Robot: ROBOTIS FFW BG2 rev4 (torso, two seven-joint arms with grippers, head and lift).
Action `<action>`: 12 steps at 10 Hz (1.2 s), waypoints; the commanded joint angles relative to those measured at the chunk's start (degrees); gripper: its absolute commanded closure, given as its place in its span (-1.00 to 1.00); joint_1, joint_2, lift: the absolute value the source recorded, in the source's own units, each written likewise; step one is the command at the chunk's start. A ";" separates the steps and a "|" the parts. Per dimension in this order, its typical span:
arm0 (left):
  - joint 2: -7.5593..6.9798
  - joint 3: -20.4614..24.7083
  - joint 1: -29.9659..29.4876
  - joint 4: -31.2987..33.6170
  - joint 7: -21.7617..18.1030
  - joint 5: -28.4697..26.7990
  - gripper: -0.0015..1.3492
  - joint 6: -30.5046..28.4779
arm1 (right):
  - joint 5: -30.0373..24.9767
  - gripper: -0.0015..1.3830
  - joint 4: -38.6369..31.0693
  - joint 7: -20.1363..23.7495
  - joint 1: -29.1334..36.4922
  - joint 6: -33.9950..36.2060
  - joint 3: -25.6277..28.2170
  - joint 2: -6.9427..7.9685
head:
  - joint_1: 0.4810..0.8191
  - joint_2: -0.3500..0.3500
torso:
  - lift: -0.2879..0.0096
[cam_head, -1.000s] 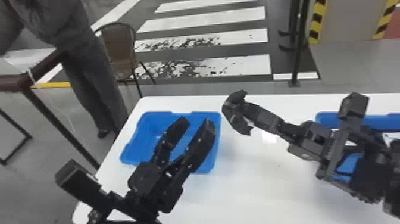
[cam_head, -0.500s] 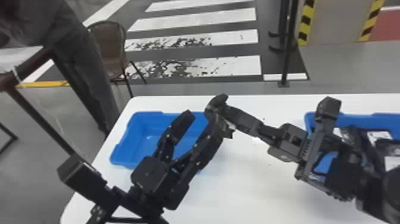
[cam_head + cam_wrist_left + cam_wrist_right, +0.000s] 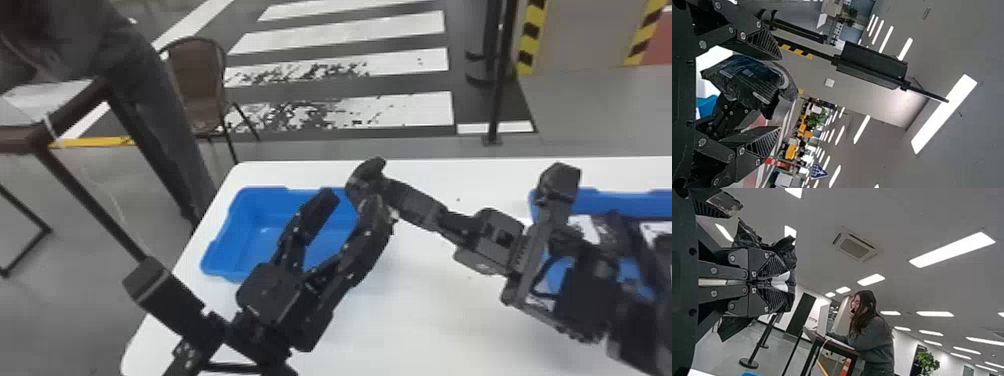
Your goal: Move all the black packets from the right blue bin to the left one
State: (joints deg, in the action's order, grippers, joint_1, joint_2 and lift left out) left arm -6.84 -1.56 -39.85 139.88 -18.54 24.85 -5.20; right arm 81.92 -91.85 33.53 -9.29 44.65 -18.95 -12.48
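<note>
"Any words you can read?"
"None. The black packet [image 3: 746, 78], seen between the parted fingers of the left gripper [image 3: 353, 202], has pale labels [image 3: 761, 97], their print too small to read."
"Any signs?"
"A blue sign [image 3: 819, 171], well beyond that gripper. Its white symbol is unclear to me."

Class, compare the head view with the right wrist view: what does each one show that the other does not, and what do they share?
Head view: the brown chair, the crosswalk's white stripes and the yellow-and-black striping.

Right wrist view: the ceiling vent, ceiling lights and a leafy plant.

Both: the right gripper, plainly shut on a black packet in the wrist view; a dark-framed table; and blue bin plastic, as the left bin and right bin in the head view, a sliver in the other.
</note>
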 commanded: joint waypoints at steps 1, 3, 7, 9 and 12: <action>-0.02 -0.04 0.06 -0.04 0.08 -0.40 -0.34 -0.28 | 1.03 0.61 -0.05 -0.04 0.00 -0.07 -0.71 0.00 | 0.27 0.77 | -0.01; -0.02 -0.27 0.20 -0.04 0.17 -0.51 -0.34 -0.84 | 2.06 0.61 0.09 -0.13 -0.28 -0.21 -2.53 0.00 | 0.27 0.78 | -0.01; -0.02 -0.04 -0.08 -0.04 0.52 1.20 0.18 -1.96 | 3.43 0.61 0.52 -0.13 -0.28 -0.21 -4.25 0.00 | 0.27 0.86 | -0.01; -0.02 -0.15 -0.79 0.11 1.23 0.86 0.79 -1.54 | 3.77 0.61 0.52 -0.13 0.00 -0.21 -4.13 0.00 | 0.27 0.87 | -0.01; -0.02 -0.04 -1.21 0.95 1.93 -1.66 0.79 -0.70 | 4.23 0.61 0.80 -0.13 0.14 -0.49 -4.13 -0.09 | 0.27 0.89 | -0.01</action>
State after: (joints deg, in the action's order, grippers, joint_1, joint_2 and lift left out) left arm -6.85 -1.69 -40.99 140.68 -16.63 23.58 -5.99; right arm 85.99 -91.13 33.41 -9.24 44.20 -23.18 -12.53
